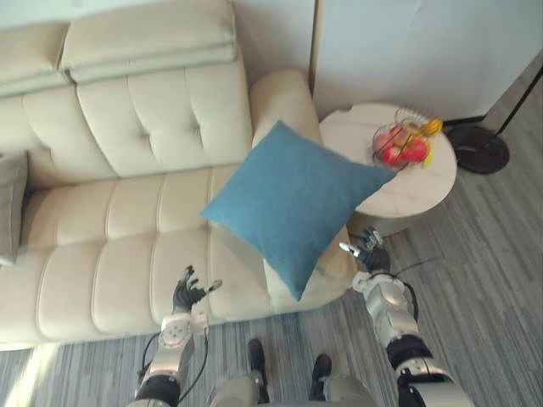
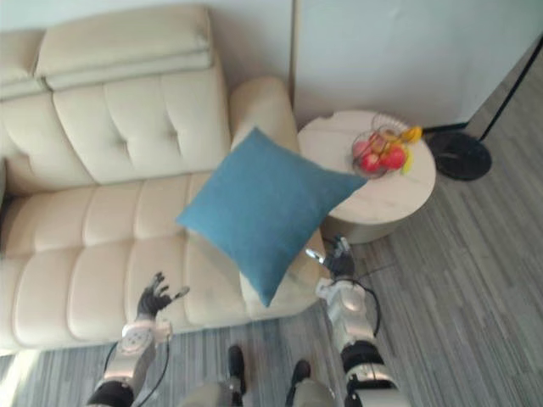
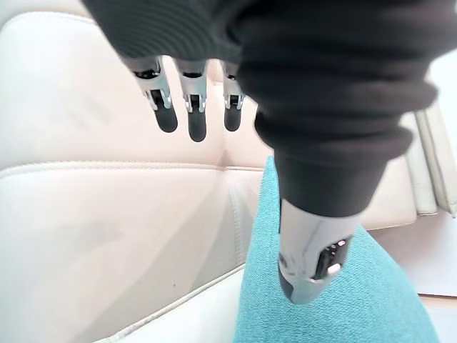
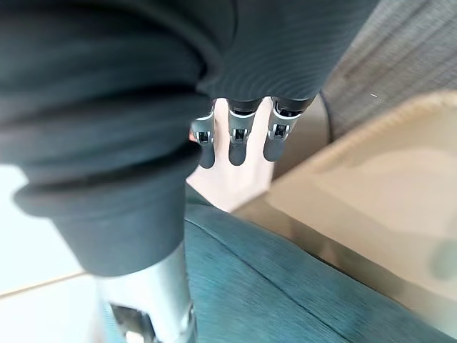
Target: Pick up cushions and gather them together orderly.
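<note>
blue cushion (image 1: 293,203): woven cloth, matt, finely textured
sofa (image 1: 127,119): cream leather-like covering, smooth, faint sheen noted
side table (image 1: 348,136): pale top, smooth, matt
floor (image 1: 492,254): grey wood-grain planks, matt

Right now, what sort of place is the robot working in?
Probably a home living room: a cream tufted sofa, a blue cushion at its armrest end, and a round side table beside it carrying a wire basket of fruit.
</note>
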